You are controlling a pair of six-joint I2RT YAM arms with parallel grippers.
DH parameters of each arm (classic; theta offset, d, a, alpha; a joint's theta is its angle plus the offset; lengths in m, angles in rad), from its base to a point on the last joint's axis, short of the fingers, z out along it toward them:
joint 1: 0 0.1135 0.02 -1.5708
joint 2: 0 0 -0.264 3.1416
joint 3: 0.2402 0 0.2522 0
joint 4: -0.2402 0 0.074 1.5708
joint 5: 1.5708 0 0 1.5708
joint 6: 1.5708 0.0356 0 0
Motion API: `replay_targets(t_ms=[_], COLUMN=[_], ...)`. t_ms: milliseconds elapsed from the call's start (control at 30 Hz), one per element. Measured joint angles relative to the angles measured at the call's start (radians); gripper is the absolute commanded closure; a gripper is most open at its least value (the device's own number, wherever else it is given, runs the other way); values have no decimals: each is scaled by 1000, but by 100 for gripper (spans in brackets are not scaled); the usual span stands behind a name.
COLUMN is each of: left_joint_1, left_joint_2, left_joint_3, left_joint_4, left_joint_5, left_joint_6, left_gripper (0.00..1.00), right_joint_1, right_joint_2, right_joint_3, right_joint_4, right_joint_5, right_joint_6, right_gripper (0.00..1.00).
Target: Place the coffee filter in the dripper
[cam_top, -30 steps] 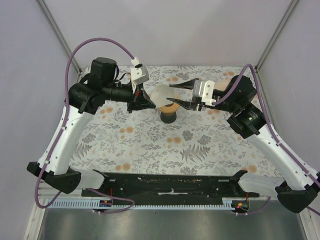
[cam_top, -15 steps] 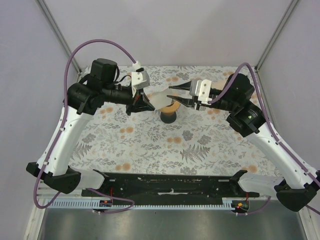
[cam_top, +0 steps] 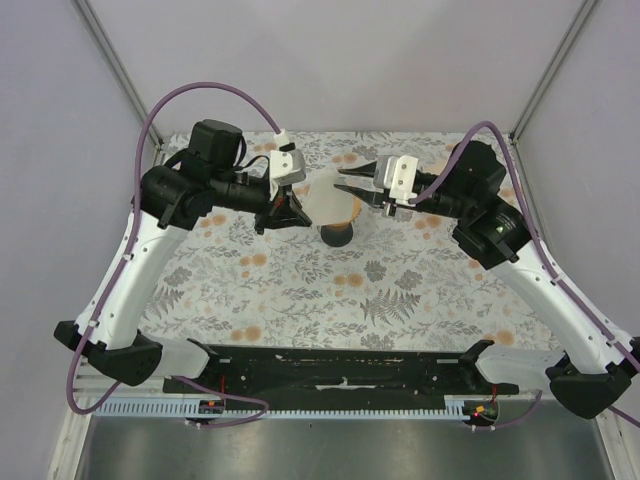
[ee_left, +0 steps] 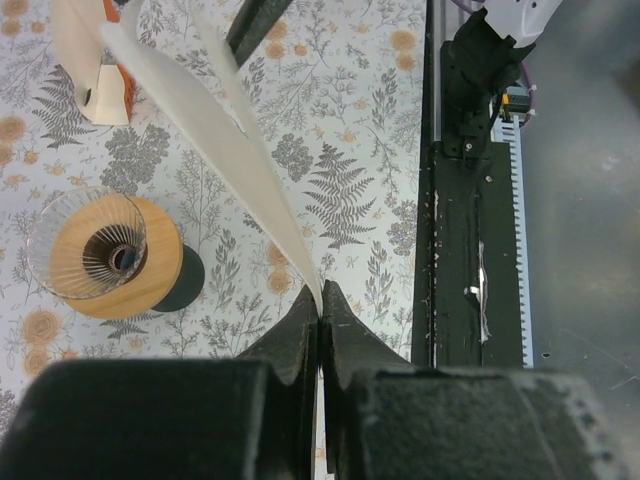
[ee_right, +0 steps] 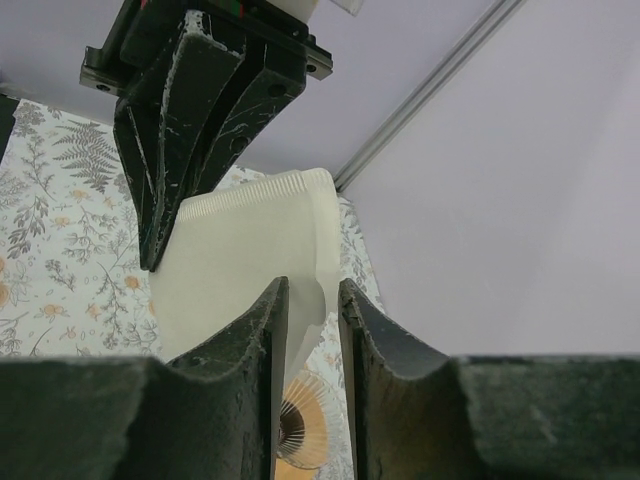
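My left gripper (ee_left: 320, 302) is shut on the lower edge of the coffee filter (ee_left: 215, 140), a thin white paper sheet that hangs in the air and fans out away from the jaws. In the top view the coffee filter (cam_top: 328, 198) hovers over the dripper (cam_top: 338, 234) and hides most of it. The orange-brown dripper (ee_left: 105, 255) stands on a dark base on the flowered cloth. From the opposite side my right gripper (ee_right: 312, 292) straddles a free corner of the filter (ee_right: 240, 250). Its jaws are narrow but still apart.
An orange-and-white box (ee_left: 100, 85) lies on the cloth beyond the dripper. The black rail (ee_left: 470, 250) of the arm bases runs along the near table edge. Grey walls and a frame post (ee_right: 430, 90) close in the back of the table.
My right gripper has stayed close to the filter's corner and its jaws have narrowed. The left gripper has kept the filter nearly still over the dripper.
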Motion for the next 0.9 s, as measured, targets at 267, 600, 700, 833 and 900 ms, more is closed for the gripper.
replay_targets(t_ms=[267, 600, 700, 833, 900], left_joint_1=[-6, -10, -11, -16, -18], left_joint_2=[2, 3, 4, 5, 5], left_joint_3=[2, 3, 6, 13, 14], left_joint_4=[-2, -10, -20, -28, -29], left_joint_5=[-13, -26, -40, -50, -56], left_joint_6=[14, 24, 35, 48, 52], left_gripper=[98, 98, 98, 98, 98], right_joint_1=[0, 0, 0, 0, 0], right_joint_2=[14, 30, 42, 63, 73], right_joint_3=[27, 47, 72, 104, 115], right_joint_4=[-40, -123, -166, -202, -217], right_joint_5=[16, 11, -6, -31, -43], right_joint_6=[-37, -77, -88, -95, -97], right_gripper=[88, 72, 72, 75, 76])
